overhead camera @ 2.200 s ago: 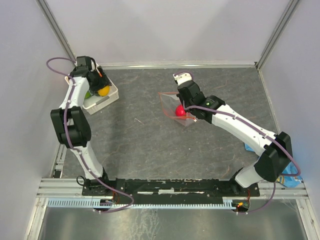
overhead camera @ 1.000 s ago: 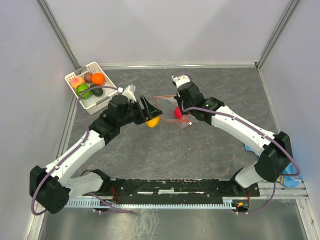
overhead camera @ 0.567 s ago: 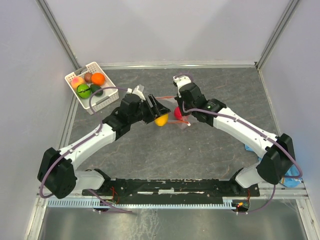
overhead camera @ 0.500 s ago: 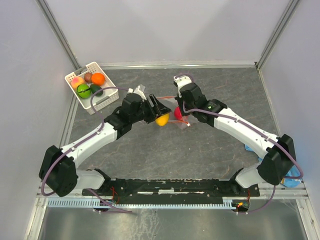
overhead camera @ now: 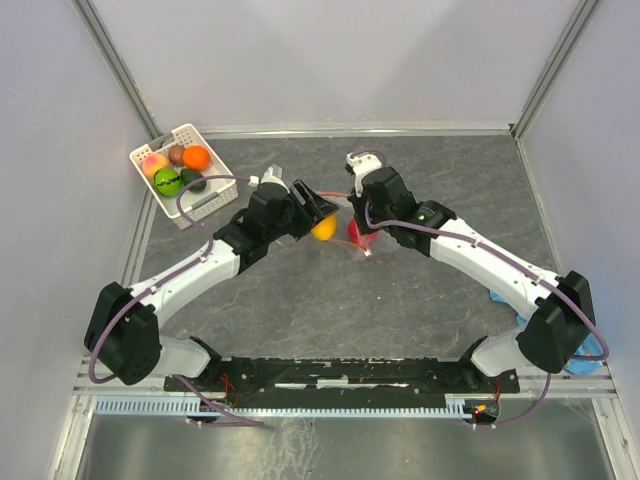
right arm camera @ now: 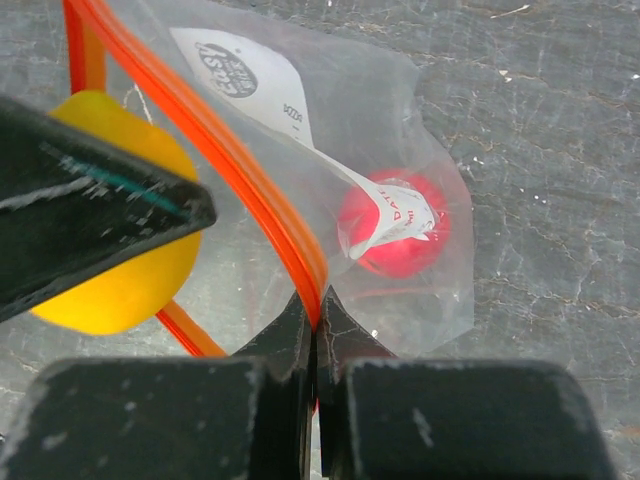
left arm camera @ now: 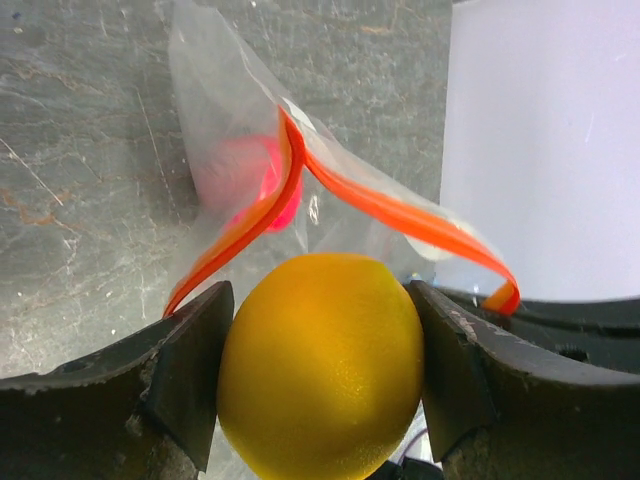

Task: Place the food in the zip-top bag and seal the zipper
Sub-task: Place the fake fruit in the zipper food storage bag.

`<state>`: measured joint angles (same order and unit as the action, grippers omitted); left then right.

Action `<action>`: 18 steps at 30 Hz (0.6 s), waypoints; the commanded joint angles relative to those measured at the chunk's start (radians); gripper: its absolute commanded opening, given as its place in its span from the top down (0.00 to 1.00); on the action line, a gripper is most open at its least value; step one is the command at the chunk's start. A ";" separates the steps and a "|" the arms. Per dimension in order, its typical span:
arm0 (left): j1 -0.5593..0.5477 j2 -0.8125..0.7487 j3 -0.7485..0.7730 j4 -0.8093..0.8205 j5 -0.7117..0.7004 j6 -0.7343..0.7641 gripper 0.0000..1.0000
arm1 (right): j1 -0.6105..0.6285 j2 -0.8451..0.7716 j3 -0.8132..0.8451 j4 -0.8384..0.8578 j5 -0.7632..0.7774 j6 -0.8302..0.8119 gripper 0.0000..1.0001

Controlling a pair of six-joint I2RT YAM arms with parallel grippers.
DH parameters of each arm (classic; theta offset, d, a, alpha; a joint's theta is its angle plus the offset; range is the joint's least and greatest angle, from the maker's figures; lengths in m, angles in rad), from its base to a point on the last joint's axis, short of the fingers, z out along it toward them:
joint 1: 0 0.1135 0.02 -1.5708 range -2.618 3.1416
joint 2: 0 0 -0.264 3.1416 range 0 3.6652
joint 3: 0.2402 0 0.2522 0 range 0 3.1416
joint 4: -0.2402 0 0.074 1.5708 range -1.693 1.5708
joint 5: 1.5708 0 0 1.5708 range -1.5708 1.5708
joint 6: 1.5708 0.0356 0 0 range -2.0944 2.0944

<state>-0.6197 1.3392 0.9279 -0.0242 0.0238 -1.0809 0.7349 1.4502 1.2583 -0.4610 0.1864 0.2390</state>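
My left gripper (overhead camera: 322,220) (left arm camera: 320,380) is shut on a yellow toy fruit (left arm camera: 320,365) (overhead camera: 324,229) (right arm camera: 115,270) right at the open mouth of the zip-top bag (overhead camera: 360,240) (left arm camera: 225,140) (right arm camera: 370,150). The bag's orange-red zipper (left arm camera: 400,215) (right arm camera: 240,180) gapes open. My right gripper (overhead camera: 357,212) (right arm camera: 317,310) is shut on the zipper edge and holds the mouth up. A pink-red fruit (right arm camera: 392,225) (left arm camera: 262,190) (overhead camera: 357,232) lies inside the bag. More food sits in the white basket (overhead camera: 215,196): orange (overhead camera: 197,158), lime green (overhead camera: 167,182), dark green, peach and brown pieces.
The white perforated basket stands at the back left corner of the grey table (overhead camera: 300,300). A blue cloth (overhead camera: 585,350) lies at the right edge beside the right arm. Grey walls close the table on three sides.
My left arm has carried the yellow fruit from the basket rightward across the table to the bag's mouth. The right gripper has kept its hold on the zipper edge.
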 commanded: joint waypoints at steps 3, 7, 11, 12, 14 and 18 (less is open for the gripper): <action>-0.005 0.053 0.081 0.011 -0.098 -0.034 0.51 | -0.001 -0.057 -0.010 0.068 -0.042 0.014 0.98; -0.007 0.066 0.077 0.004 -0.137 -0.039 0.41 | -0.001 -0.056 -0.011 0.074 -0.063 0.017 0.98; -0.015 0.080 0.088 -0.001 -0.141 -0.033 0.34 | 0.000 -0.052 -0.012 0.077 -0.068 0.019 0.98; -0.016 0.082 0.092 -0.007 -0.142 -0.032 0.32 | 0.000 -0.050 -0.011 0.079 -0.068 0.019 0.98; -0.023 0.090 0.099 -0.018 -0.150 -0.026 0.24 | 0.001 -0.050 -0.011 0.079 -0.068 0.020 0.98; -0.027 0.090 0.109 -0.037 -0.173 -0.021 0.16 | 0.000 -0.049 -0.011 0.081 -0.067 0.022 0.98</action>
<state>-0.6388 1.4284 0.9878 -0.0593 -0.0986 -1.0817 0.7349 1.4326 1.2446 -0.4297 0.1307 0.2481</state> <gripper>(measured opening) 0.809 0.024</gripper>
